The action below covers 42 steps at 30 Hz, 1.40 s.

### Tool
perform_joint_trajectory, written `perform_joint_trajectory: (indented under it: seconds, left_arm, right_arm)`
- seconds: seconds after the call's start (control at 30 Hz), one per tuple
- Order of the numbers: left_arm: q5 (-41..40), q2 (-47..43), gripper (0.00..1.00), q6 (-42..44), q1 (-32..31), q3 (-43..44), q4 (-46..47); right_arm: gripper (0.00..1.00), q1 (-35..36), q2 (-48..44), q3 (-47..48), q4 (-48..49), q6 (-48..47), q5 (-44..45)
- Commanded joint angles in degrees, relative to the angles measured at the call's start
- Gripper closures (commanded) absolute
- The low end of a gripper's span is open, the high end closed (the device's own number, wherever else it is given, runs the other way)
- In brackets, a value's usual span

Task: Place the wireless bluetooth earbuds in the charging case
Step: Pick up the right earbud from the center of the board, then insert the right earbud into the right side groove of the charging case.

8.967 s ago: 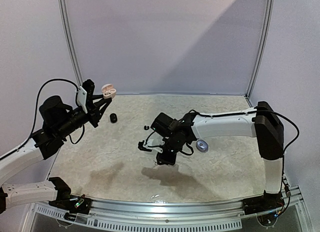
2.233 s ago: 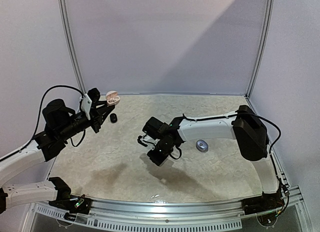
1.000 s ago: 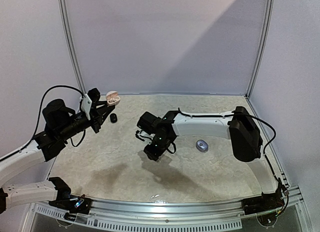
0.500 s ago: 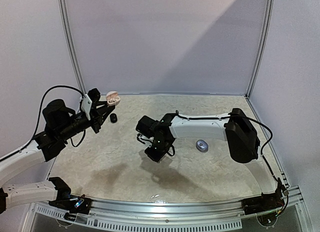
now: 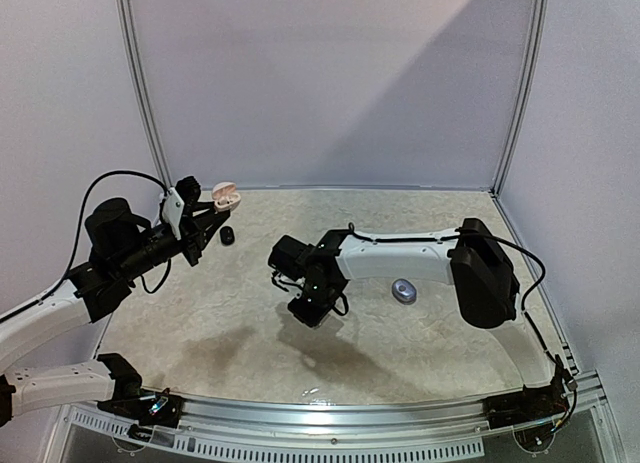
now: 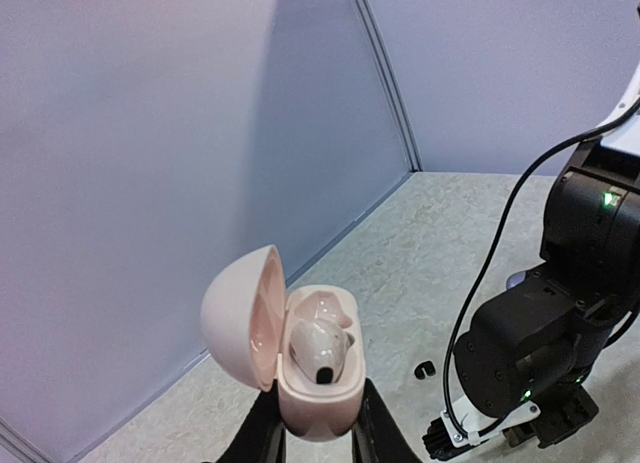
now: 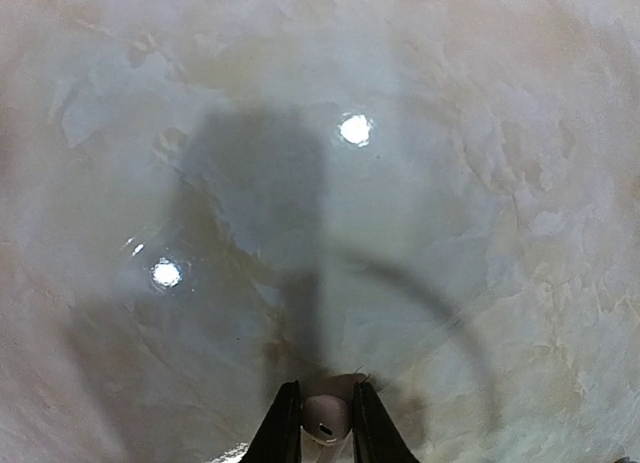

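Observation:
The pink charging case [image 6: 312,408] hangs lid-open above the table's back left, with my left gripper [image 6: 318,431] shut on its base. One whitish earbud [image 6: 320,348] sits in a socket of the case, and the socket beside it is bare. In the top view the case [image 5: 224,193] is at the left gripper's [image 5: 214,207] tip. My right gripper [image 5: 312,313] points down at mid-table. In the right wrist view its two fingers [image 7: 326,403] press on either side of a second whitish earbud [image 7: 326,421], right at the table's surface.
A small black item [image 5: 227,236] lies on the table below the left gripper. A blue-grey pebble-like case [image 5: 404,290] rests just in front of the right arm's forearm. A tiny black C-shaped piece [image 6: 424,368] lies near the right wrist. Walls close the back and sides.
The right gripper's fingers have closed in onto the whitish earbud, and the right arm has shifted slightly left. The left arm and its case have not moved.

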Motion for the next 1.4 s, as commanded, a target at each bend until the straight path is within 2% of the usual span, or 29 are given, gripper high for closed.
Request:
perform_joint_trajectory:
  seconds: [0.0,0.23,0.37,0.5,0.67,0.93,1.1,1.23,1.37]
  left_arm:
    - [0.68,-0.33,1.00,-0.26,0.68,-0.63,-0.36]
    - [6.73,0.15,1.00,-5.00,0.79,0.53,-0.49]
    - [13.74,1.12,1.00,-9.91,0.90,2.28,1.38]
    - [20.44,2.77,1.00,-14.53,0.99,4.98,4.15]
    - [28.43,4.80,1.00,-20.04,1.05,8.18,6.71]
    - [40.82,8.04,1.00,-20.88,1.08,14.87,7.72]
    - [44.74,9.54,1.00,-22.35,0.99,19.62,7.58]
    - [45.20,9.69,1.00,-22.75,0.90,20.81,7.12]
    - [44.97,9.75,1.00,-23.19,0.83,21.11,7.10]
  right_arm:
    - [0.87,0.25,0.46,0.23,-2.74,-0.45,0.64]
    - [0.92,-2.10,-6.34,-0.67,-0.58,-1.44,-1.81]
    - [0.92,-4.35,-18.69,-3.92,6.58,-4.52,-5.24]
    - [0.93,-4.77,-29.69,-4.92,14.36,-11.52,-10.42]
    - [0.93,-4.80,-38.61,-5.47,26.28,-15.41,-16.33]
    - [0.96,-3.62,-39.60,-3.22,46.83,-13.88,-34.90]
    - [0.98,-1.83,-34.80,2.96,49.33,-14.52,-41.67]
    - [0.99,-1.01,-33.44,3.27,52.74,-14.41,-43.38]
    - [0.99,-0.35,-32.53,3.35,52.12,-15.17,-44.57]
